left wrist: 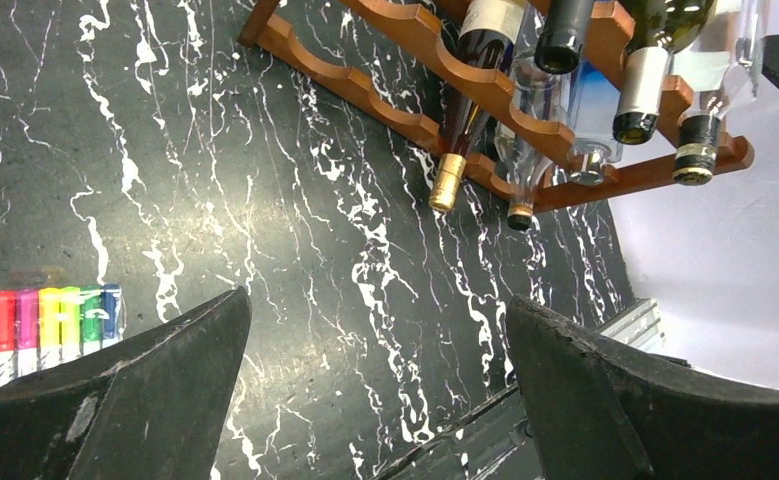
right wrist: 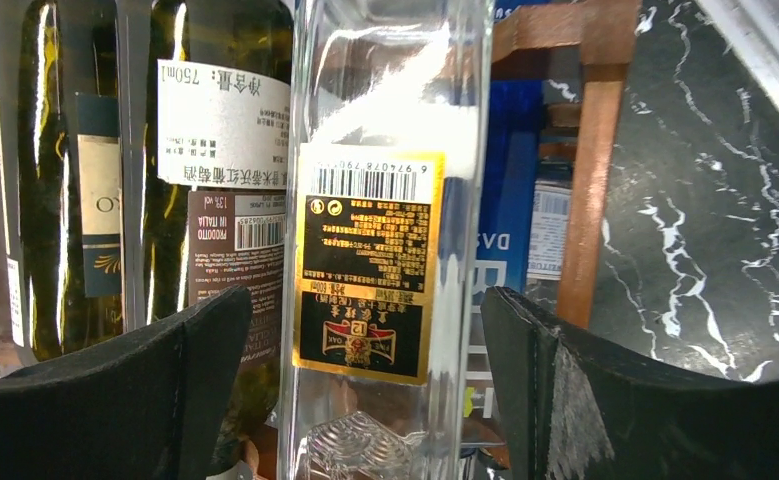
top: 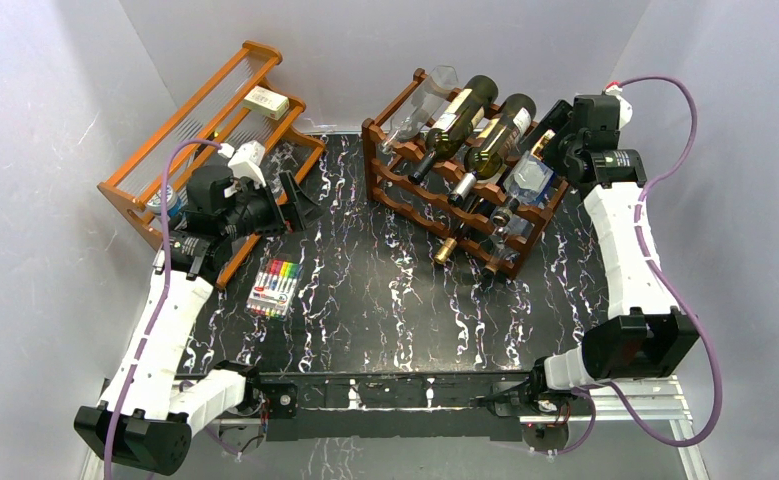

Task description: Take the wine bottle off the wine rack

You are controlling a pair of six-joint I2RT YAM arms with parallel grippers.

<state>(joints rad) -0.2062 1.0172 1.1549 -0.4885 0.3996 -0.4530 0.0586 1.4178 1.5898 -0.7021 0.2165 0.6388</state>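
**Right gripper open around clear bottle; bottle still on rack**

Overhead view: the wine rack (top: 462, 192) stands on the marbled black table (top: 385, 300), at about 1 o'clock from the table's centre. Several bottles lie in its scalloped rails.

The wine bottle (top: 527, 178) concerned is clear glass with a gold-and-black label. It rests in the rack at the rack's 3 o'clock end, beside two dark green bottles (top: 485, 140).

The right gripper (top: 553, 148) is at that same end of the rack. Its wrist view shows the jaws apart with the wine bottle (right wrist: 385, 250) between the two fingers. Contact with the glass cannot be confirmed on either side.

The left gripper (top: 300, 205) sits at 9 o'clock from the rack and well apart from it. Its jaws are wide apart over bare table and hold nothing.

A marker pack (top: 273, 288) lies at 8 o'clock from the table's centre. An orange wooden shelf (top: 205, 130) stands at 10 o'clock.
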